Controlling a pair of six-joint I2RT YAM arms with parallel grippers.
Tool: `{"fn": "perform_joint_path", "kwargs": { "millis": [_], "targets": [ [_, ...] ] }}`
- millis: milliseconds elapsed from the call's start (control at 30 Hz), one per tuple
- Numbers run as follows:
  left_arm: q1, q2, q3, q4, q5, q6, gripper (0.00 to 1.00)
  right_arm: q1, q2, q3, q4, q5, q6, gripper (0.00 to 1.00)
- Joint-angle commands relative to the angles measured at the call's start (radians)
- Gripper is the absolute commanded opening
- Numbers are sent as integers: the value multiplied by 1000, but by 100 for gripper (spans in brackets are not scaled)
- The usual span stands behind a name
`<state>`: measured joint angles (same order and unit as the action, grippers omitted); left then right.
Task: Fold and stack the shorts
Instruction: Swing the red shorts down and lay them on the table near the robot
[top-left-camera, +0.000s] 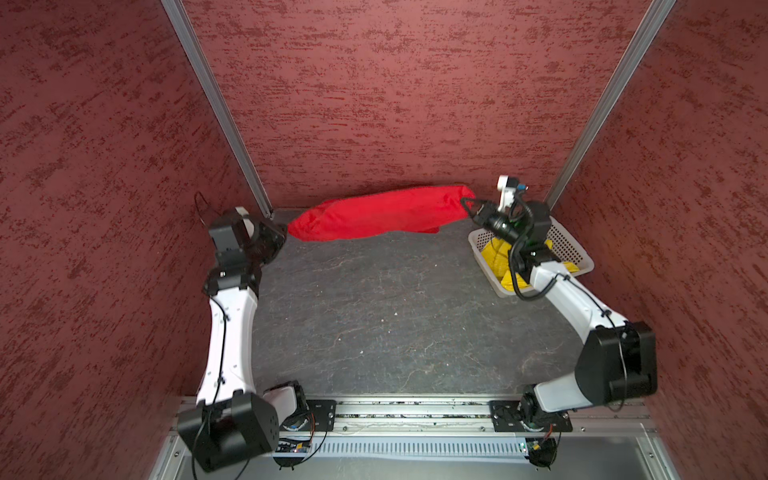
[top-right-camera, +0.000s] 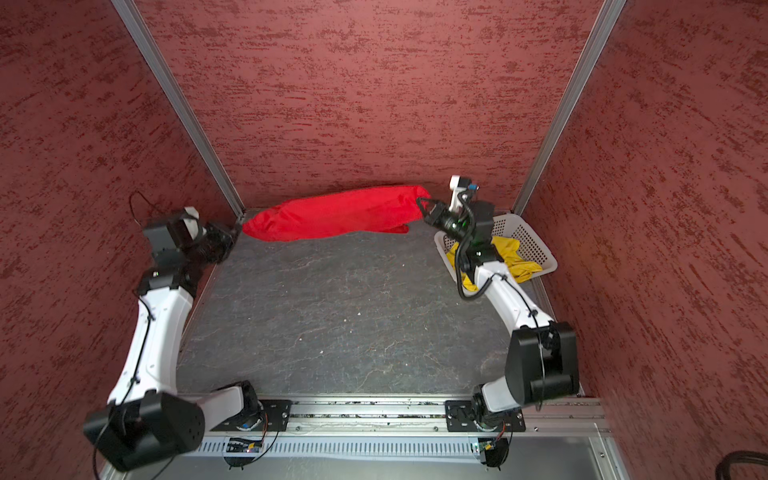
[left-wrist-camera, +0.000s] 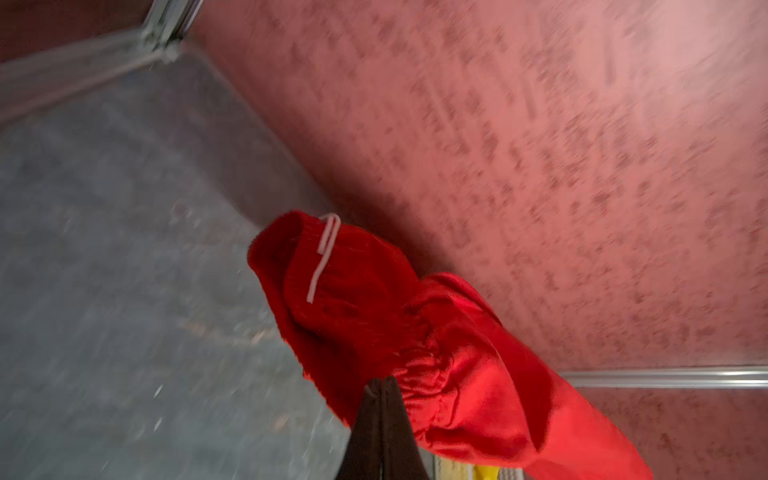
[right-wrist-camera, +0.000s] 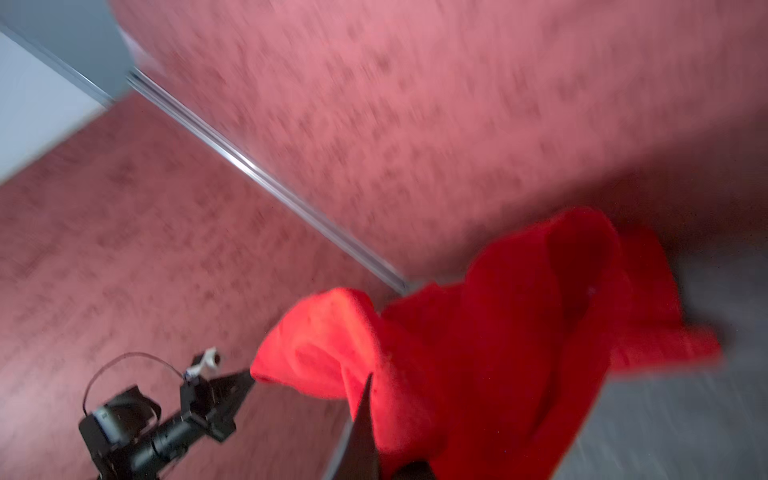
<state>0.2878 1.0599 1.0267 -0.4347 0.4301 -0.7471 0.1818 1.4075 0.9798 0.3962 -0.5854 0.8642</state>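
I have the left fingers (top-left-camera: 285, 234) pinched shut on the gathered waist end of the thin red fabric shorts (top-left-camera: 382, 214). The right fingers (top-left-camera: 468, 208) are clamped on the other end, so the shorts hang stretched across the upper middle of both top views, at the far edge of the dark grey worktop (top-left-camera: 374, 316). The bright yellow shorts (top-left-camera: 496, 254) lie crumpled in the white perforated plastic basket (top-left-camera: 575, 249) at centre right.
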Motion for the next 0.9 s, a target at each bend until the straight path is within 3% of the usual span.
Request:
{"fn": "perform_joint_path", "kwargs": {
  "millis": [0,200,233,267,300,367,400,433,567,633,733,867],
  "targets": [
    [8,-135,-207,-85,-2,58,0,44,-143,-260,42,46,37,0],
    [28,-304,-383,-261,-10,131,0,57,-375,-568,-140,118,12,0],
    [27,-329,-399,-288,-7,126,5,58,-413,-597,-183,131,1,0],
    [27,-352,-411,-306,-1,120,20,58,-450,-611,-234,154,-12,2],
    [28,-382,-422,-334,5,116,42,58,-491,-619,-309,185,-33,11],
    [26,-443,-433,-383,10,99,60,58,-570,-620,-457,272,-79,38],
    [22,-469,-431,-399,12,92,71,58,-607,-610,-540,329,-101,47],
    [17,-486,-426,-410,8,85,75,56,-635,-600,-598,372,-116,50],
    [16,-491,-408,-398,-14,77,79,57,-695,-510,-753,562,-164,56],
    [17,-464,-420,-356,-11,55,75,57,-662,-459,-728,580,-188,56],
    [10,-389,-461,-239,-5,14,74,63,-522,-369,-648,521,-204,57],
    [-35,-229,-466,-116,-51,-6,79,159,-246,-231,-574,514,-246,58]
  ]
}}
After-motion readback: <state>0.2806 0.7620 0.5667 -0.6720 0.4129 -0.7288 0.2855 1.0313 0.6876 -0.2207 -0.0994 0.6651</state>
